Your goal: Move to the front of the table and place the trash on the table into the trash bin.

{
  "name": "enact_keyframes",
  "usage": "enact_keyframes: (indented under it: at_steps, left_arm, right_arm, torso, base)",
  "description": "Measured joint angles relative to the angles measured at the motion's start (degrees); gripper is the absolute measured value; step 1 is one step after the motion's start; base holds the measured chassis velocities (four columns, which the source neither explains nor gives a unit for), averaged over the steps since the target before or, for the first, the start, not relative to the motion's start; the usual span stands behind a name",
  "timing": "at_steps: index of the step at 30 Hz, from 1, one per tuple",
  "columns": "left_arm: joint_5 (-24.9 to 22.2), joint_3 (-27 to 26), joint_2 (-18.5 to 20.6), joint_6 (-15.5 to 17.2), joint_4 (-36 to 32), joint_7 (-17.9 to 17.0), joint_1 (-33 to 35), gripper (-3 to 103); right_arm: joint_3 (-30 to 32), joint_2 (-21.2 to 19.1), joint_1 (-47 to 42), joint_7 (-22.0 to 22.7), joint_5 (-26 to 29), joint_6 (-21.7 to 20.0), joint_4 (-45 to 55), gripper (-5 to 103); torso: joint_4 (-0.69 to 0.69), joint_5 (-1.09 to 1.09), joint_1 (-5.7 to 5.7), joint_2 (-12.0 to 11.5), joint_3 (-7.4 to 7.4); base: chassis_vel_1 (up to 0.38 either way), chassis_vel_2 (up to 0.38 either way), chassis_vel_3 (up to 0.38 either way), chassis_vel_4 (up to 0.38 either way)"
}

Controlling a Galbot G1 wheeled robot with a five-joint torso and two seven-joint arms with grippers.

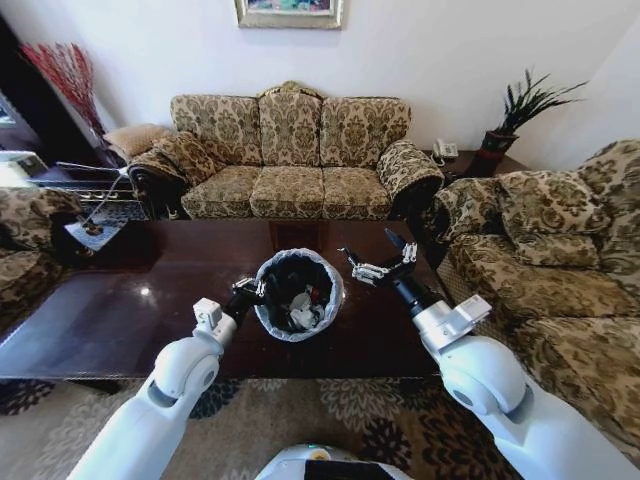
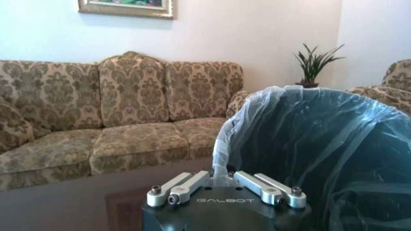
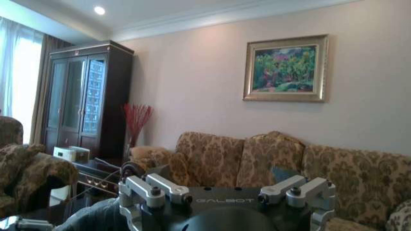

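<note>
Trash (image 1: 305, 305) inside trash bin (image 1: 298, 262) held over table (image 1: 120, 310) | left hand (image 1: 243, 293) clamped on bin rim | right hand (image 1: 381, 263) spread, empty, beside bin | step: final drop apparently done | next: verify table, retract

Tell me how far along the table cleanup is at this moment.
Nearly finished, it seems. Scraps, white ones among them, lie inside the trash bin, and the table near it carries no loose trash. The left gripper is shut on the bin's rim; the right gripper hovers open and empty beside it.
</note>
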Motion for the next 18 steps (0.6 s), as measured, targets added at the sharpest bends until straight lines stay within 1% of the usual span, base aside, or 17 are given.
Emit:
enact_keyframes:
  at_steps: [3, 4, 10, 12, 14, 15, 18]
  left_arm:
    - [0.03, -0.06, -0.26, 0.00, -0.15, -0.02, 0.17, 2]
    - [0.08, -0.23, -0.37, 0.00, -0.28, -0.02, 0.39, 2]
    - [0.12, -0.62, -0.46, -0.05, -0.53, -0.04, 0.50, 2]
    - [0.12, -0.63, -0.49, -0.06, -0.56, -0.04, 0.46, 2]
    - [0.12, -0.59, -0.70, -0.06, -0.63, -0.03, 0.41, 2]
    - [0.12, -0.49, -0.93, -0.06, -0.64, -0.03, 0.36, 2]
    - [0.17, -0.27, -1.25, -0.03, -0.64, 0.04, 0.26, 2]
  right_arm:
    - [-0.24, -0.13, 0.05, 0.00, -0.01, -0.21, 0.00, 100]
    - [-0.45, -0.17, 0.18, -0.06, -0.01, -0.50, 0.05, 100]
    - [-0.94, -0.14, 0.28, -0.18, -0.49, -1.25, 0.14, 100]
    - [-1.05, -0.06, 0.28, -0.30, -1.13, -1.39, -0.13, 100]
    - [-1.08, -0.01, 0.29, -0.32, -1.28, -1.46, -0.23, 100]
    - [-1.11, 0.02, 0.28, -0.32, -1.34, -1.52, -0.36, 100]
    - [-1.23, -0.06, 0.30, -0.23, -2.05, -1.51, -0.75, 100]
  torso:
    - [0.01, -0.02, 0.00, 0.00, 0.00]
    - [0.02, -0.05, 0.00, 0.00, 0.00]
    - [0.04, -0.01, 0.00, 0.00, 0.00]
    - [-0.01, -0.03, 0.00, 0.00, 0.00]
    - [-0.01, -0.03, 0.00, 0.00, 0.00]
    - [0.01, 0.00, 0.00, 0.00, 0.00]
    - [-0.01, -0.05, 0.00, 0.00, 0.00]
  base:
    - [0.238, 0.223, -0.230, -0.250]
    - [0.248, 0.280, -0.290, -0.260]
    - [0.306, 0.320, -0.293, -0.301]
    - [0.300, 0.305, -0.336, -0.314]
    - [0.338, 0.342, -0.333, -0.337]
    - [0.348, 0.327, -0.333, -0.358]
    - [0.362, 0.354, -0.360, -0.358]
